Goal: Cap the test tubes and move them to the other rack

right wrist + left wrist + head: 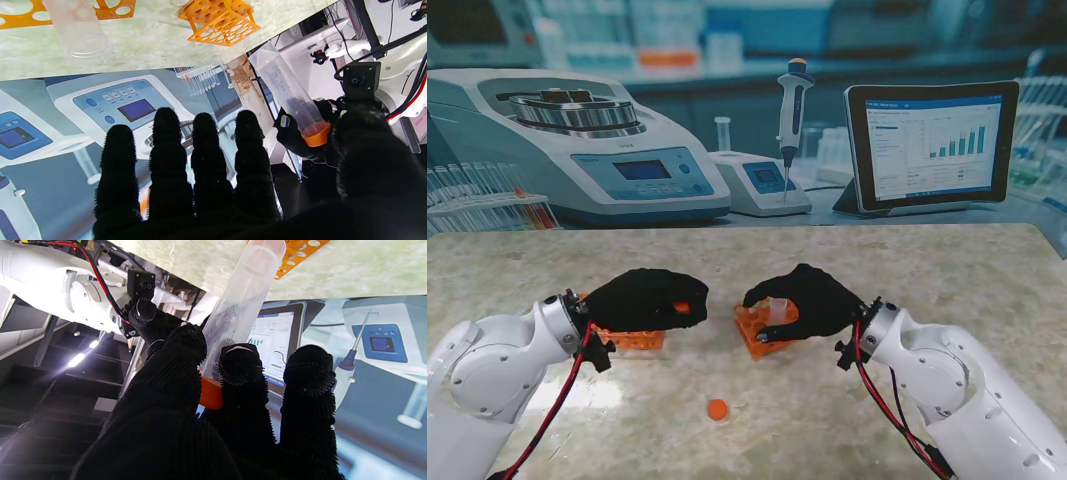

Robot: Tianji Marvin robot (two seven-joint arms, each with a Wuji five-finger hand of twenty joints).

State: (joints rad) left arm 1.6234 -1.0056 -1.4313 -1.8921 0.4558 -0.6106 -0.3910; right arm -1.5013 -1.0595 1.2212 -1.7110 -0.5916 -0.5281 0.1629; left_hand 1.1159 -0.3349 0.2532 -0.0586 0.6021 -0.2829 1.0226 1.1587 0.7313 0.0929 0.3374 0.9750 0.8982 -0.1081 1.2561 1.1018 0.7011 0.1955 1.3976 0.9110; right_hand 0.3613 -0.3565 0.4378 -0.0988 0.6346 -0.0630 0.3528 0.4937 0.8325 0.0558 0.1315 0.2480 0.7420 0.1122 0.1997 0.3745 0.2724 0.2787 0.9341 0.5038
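Stand view, low centre of frame: one loose orange cap (717, 409) lies flat on the marble table (947, 270), nearest to you and apart from both racks.

Mid frame, left: your left hand (649, 299) is clamped on a capped test tube (240, 303). In the left wrist view the thumb and fingers (242, 373) pinch the clear tube at its capped end; the tube's orange cap (210, 394) sits against the palm, and the tube's other end points toward the table. In the stand view only a spot of orange shows at the fingertips. The hand hangs over the left rack (627, 338), which is mostly hidden beneath it.

Mid frame, just right of centre: your right hand (812, 300) is over the right rack (762, 335), an orange rack set at an angle on the table. An uncapped clear tube (777, 308) stands in it, just beside the fingers. The right wrist view shows four fingers (166, 146) extended and apart, holding nothing.

Upper part of frame, beyond the table edge: centrifuge (577, 140) at left, pipette (793, 100) on a stand at centre, tablet (930, 140) with charts at right.
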